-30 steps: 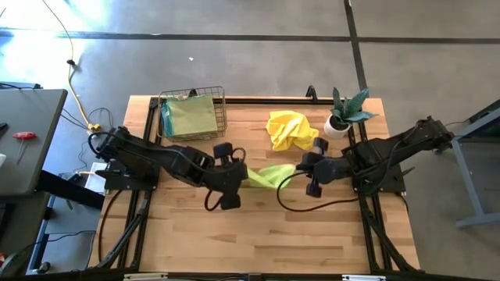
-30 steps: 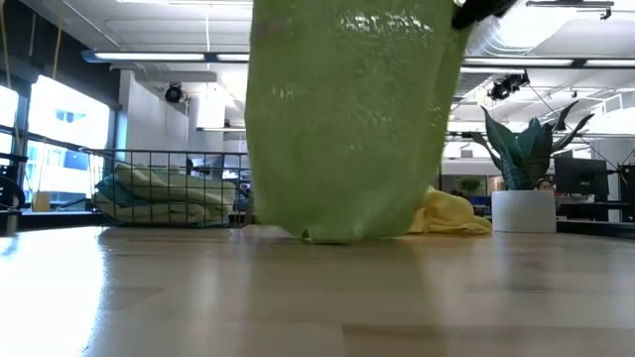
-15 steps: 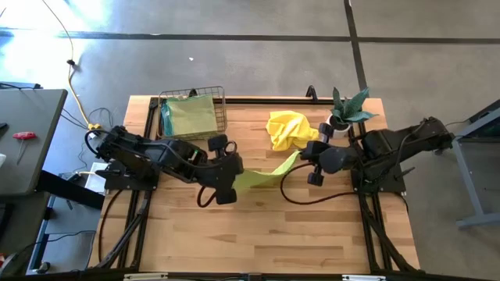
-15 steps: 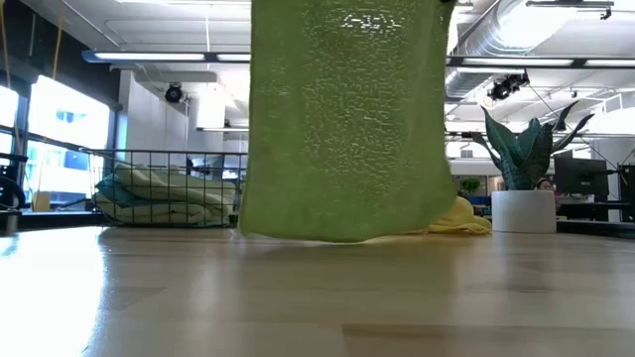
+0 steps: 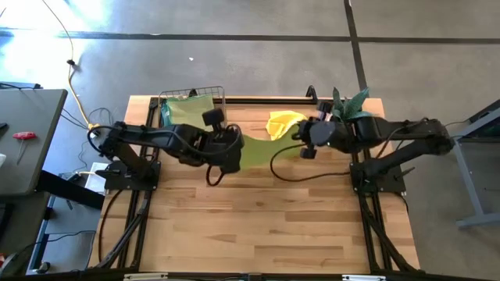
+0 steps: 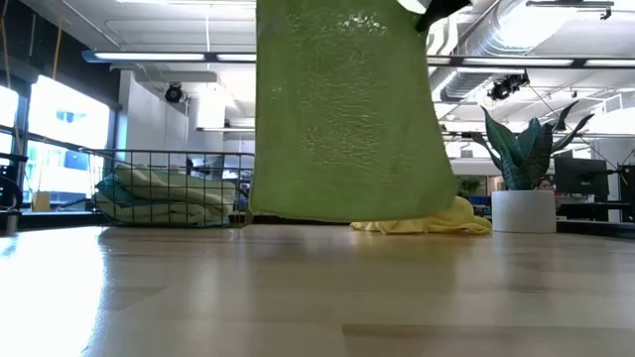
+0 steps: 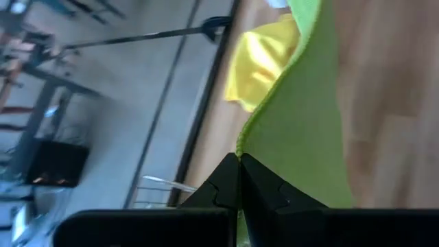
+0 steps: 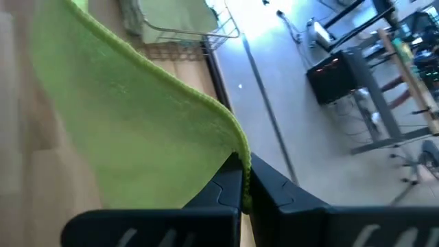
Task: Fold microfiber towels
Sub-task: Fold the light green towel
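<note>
**A:** Big picture: the wooden table [image 5: 258, 226], both arms reaching toward its far half, and a lime green towel [image 6: 342, 109] stretched between them, hanging as a flat sheet, its lower edge just above the tabletop.

**B:** And the grips?

**A:** The left gripper [image 7: 239, 159] has its fingers pressed together, pinching one top corner. The right gripper [image 8: 245, 165] does likewise on the other corner.

**B:** Other towels?

**A:** The wire basket [image 5: 192, 113] at the far left corner of the table holds folded cloths, a pale green one on top. A crumpled yellow towel [image 6: 437, 217] lies on the table behind the hanging sheet, near the potted plant [image 6: 521, 169].
</note>
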You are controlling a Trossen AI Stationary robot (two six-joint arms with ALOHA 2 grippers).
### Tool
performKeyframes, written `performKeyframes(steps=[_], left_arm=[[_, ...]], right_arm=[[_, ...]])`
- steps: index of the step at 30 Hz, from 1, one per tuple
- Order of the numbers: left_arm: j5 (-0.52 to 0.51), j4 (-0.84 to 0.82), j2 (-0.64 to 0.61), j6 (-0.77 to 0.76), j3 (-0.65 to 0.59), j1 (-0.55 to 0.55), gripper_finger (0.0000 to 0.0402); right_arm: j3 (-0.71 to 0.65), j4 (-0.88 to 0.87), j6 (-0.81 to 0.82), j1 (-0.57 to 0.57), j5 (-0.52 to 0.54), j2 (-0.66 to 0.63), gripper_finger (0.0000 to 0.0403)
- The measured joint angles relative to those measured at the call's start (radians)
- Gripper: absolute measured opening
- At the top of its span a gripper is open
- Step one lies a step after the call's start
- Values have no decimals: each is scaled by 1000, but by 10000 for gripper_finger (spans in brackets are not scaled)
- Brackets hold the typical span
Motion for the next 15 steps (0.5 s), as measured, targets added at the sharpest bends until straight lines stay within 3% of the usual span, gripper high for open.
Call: performKeyframes(steps=[3, 6, 11, 15], left_arm=[[-23, 0, 0, -14, 0, 19, 0], [18, 0, 0, -56, 0, 16, 0], [281, 9, 2, -206, -13, -20, 0], [444, 59, 10, -308, -97, -78, 0]], right_arm=[[0, 17, -15, -31, -1, 2, 0], [0, -5, 60, -39, -41, 2, 0], [-22, -103, 295, -29, -307, 1, 0], [-130, -111, 412, 21, -488, 1, 0]])
